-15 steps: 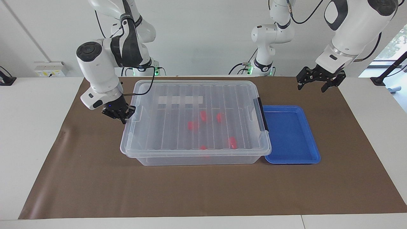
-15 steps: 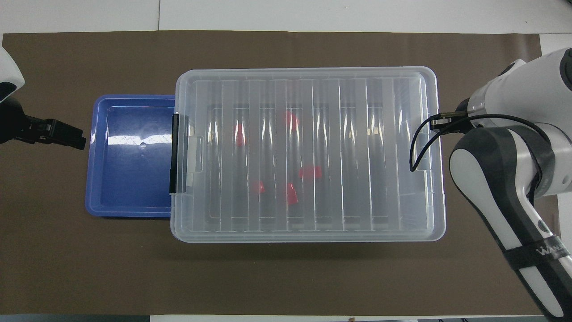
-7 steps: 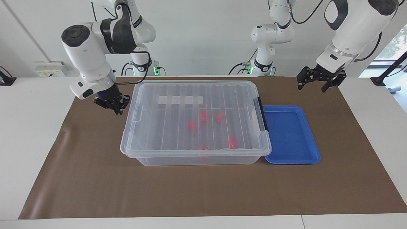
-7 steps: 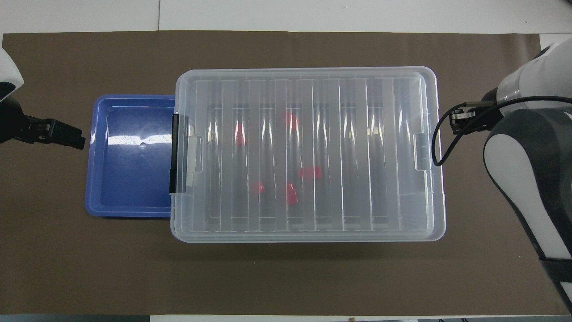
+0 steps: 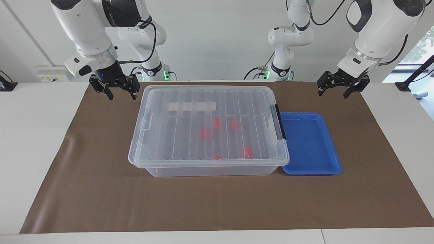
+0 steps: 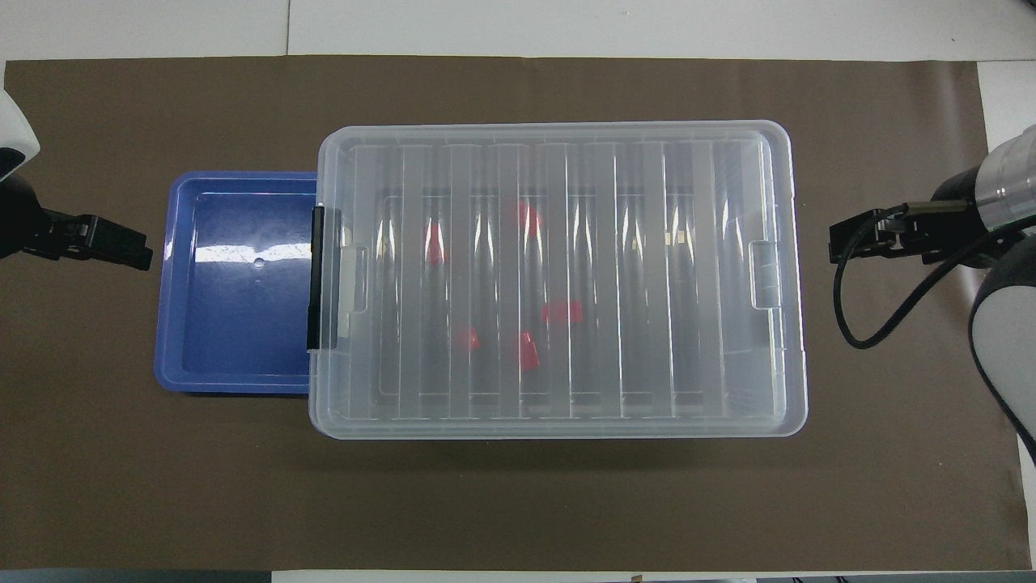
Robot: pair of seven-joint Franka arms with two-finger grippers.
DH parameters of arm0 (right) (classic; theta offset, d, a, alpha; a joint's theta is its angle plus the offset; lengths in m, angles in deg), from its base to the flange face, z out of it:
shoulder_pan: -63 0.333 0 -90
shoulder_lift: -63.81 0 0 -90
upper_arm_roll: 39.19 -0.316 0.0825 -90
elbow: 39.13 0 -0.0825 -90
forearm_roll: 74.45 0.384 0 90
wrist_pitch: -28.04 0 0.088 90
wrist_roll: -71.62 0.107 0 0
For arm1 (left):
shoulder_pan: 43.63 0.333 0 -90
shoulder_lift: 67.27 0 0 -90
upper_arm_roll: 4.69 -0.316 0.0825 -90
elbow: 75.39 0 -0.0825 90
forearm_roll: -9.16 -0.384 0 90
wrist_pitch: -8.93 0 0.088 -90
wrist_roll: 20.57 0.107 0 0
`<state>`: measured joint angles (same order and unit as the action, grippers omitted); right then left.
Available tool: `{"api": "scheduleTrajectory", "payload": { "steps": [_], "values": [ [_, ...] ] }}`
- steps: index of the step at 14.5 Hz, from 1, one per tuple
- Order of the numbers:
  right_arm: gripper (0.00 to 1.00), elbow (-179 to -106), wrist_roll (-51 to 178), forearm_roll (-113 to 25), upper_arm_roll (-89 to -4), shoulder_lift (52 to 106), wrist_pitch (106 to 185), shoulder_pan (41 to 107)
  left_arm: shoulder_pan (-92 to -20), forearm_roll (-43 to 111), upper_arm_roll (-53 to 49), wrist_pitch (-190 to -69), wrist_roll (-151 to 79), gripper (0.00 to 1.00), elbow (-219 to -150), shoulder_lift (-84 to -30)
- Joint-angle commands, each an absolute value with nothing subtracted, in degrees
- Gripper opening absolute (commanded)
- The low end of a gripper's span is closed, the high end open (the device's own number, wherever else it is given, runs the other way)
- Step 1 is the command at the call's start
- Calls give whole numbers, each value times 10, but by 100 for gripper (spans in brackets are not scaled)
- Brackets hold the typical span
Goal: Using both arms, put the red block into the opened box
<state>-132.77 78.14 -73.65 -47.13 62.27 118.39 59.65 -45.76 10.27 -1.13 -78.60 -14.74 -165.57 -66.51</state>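
So the big change from a second ago is the right arm's black two-finger gripper [image 5: 117, 90]: back then it was down against the end of the large clear plastic box [image 5: 208, 128] at the right arm's end of the table with its fingertips pinched together, and now it's lifted clear and hangs over the brown mat [image 5: 101, 189] just off that box corner, fingers spread wide and holding nothing. The left arm's black gripper [image 5: 341, 88] hasn't budged, it's waiting over the mat near the left arm's end, fingers also spread and empty. The box itself hasn't shifted; its ribbed clear lid [image 6: 558, 275] is on, with the black latch [image 5: 280, 121] on the end that butts up against the shallow blue plastic tray [image 5: 325, 162]. The box's long axis runs from one arm's end of the table to the other, with the white label strip [image 5: 192, 106] on the part nearer the robots. The small bright red plastic blocks [image 6: 562, 312] are all inside, seen through the lid, five I can count, scattered around the middle of the floor. They're blurred by the ribs, so I can't say which way any one of them points.
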Motion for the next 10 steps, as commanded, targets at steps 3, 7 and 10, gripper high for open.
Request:
{"api": "scheduleTrajectory", "payload": {
  "steps": [3, 7, 10],
  "values": [
    [100, -1330, 793, -728, -472, 611, 1172, 592, -456, 92, -11, -787, -143, 100, -1668, -675],
    [100, -1330, 795, -729, -473, 611, 1174, 593, -456, 92, -11, -787, -143, 100, -1667, -675],
    [100, -1330, 795, -727, -473, 611, 1174, 593, -456, 92, -11, -787, -143, 100, -1668, -675]
  ]
}}
